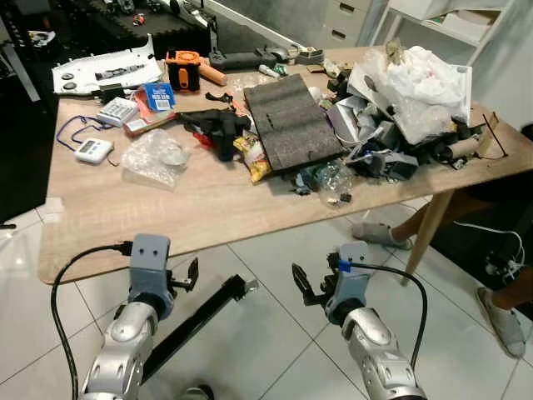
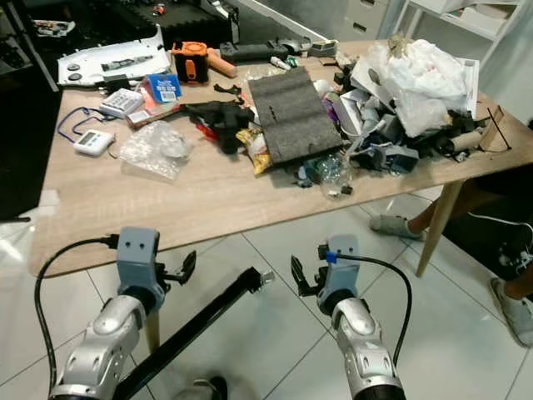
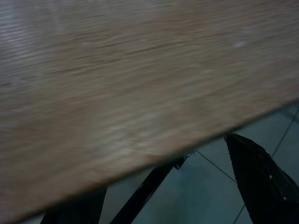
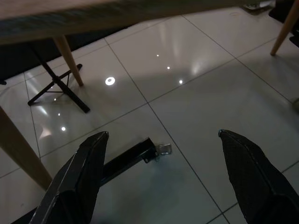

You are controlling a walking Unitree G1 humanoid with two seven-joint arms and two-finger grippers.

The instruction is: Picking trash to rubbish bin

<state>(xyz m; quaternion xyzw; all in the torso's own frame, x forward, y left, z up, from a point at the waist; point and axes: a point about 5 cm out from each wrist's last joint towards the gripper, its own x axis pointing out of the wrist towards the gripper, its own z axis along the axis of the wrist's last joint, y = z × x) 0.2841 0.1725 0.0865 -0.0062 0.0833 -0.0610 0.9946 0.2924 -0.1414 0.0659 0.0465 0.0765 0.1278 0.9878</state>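
A cluttered wooden table [image 1: 166,217] stands before me. On it lie a crumpled clear plastic bag [image 1: 156,156], a yellow snack wrapper [image 1: 254,158], a crushed clear bottle [image 1: 333,177] and a heap topped with white plastic bags [image 1: 416,79] at the right end. My left gripper [image 1: 185,277] hangs open below the table's front edge, and its wrist view looks at the wood from close up. My right gripper [image 1: 301,285] is open over the white floor tiles, its fingers [image 4: 84,172] spread wide with nothing between them.
A dark grey mat [image 1: 287,121], black tools, an orange tape measure [image 1: 183,68], a calculator [image 1: 117,111] and a timer [image 1: 93,150] share the table. A black bar [image 1: 200,321] lies on the floor between my arms. A person's slippered feet [image 1: 375,235] are at the right.
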